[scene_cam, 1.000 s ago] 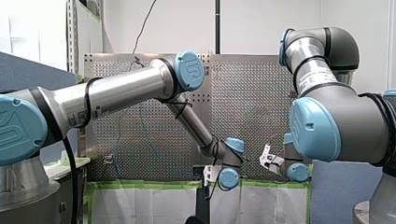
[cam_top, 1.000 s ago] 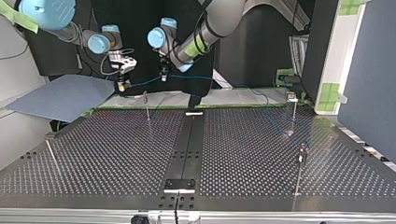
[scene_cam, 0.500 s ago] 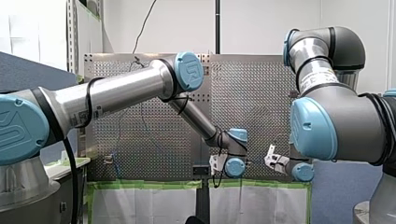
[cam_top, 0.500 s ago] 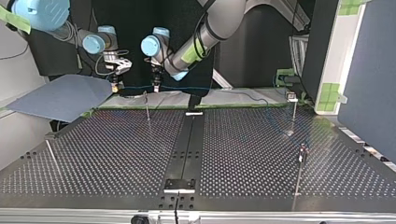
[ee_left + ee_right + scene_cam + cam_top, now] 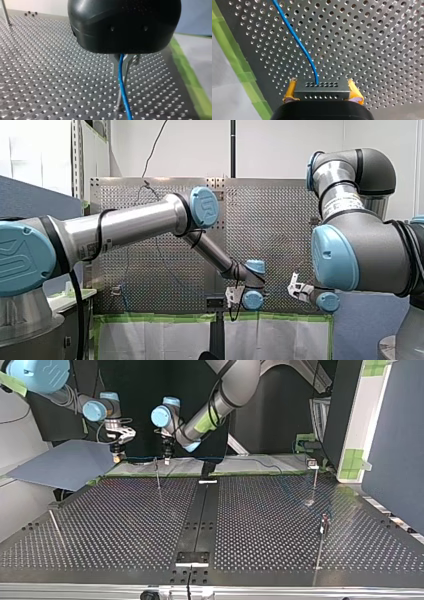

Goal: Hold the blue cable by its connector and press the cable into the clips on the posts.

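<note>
My right tool clamps the perforated grey metal connector, my left tool pinches the thin blue cable just above a slim steel post (clip seemingly unfilled), so pressing-in remains.

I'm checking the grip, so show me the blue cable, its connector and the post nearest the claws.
blue cable (image 5: 298,41), right wrist view, middle of the strand.
connector (image 5: 322,91), right wrist view, centre of its perforated face.
post (image 5: 157,476), top view, middle of the rod.
</note>
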You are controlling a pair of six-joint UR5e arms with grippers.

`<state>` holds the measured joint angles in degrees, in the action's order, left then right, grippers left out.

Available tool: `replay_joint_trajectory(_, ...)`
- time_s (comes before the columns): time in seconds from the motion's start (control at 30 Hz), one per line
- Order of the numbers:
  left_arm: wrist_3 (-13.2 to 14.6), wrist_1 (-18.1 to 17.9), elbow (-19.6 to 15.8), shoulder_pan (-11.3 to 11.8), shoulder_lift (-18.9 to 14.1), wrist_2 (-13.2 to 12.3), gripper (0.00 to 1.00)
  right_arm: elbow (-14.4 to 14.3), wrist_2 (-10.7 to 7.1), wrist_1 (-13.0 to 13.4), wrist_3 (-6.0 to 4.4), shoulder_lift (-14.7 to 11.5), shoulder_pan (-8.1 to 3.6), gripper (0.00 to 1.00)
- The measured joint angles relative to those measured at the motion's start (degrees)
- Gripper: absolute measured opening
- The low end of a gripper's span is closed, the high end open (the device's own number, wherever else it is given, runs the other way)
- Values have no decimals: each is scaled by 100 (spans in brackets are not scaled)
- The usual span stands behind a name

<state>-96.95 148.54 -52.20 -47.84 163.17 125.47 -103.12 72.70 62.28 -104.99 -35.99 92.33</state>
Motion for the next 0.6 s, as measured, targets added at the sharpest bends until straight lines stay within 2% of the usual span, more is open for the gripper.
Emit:
replay_joint_trajectory(0.13,1,-1,119,35,5,-41,0,101,-8,-96,45,1,-27,0)
replay_joint_trajectory(0.27,0,27,219,48,73,-82,0,163,-4,-239,38,1,-62,0)
replay_joint_trajectory(0.43,1,207,412,36,281,-168,0,194,5,-269,13,5,-86,0)
replay_joint_trajectory(0.6,1,253,308,73,374,-233,0,207,9,-264,36,7,-76,0)
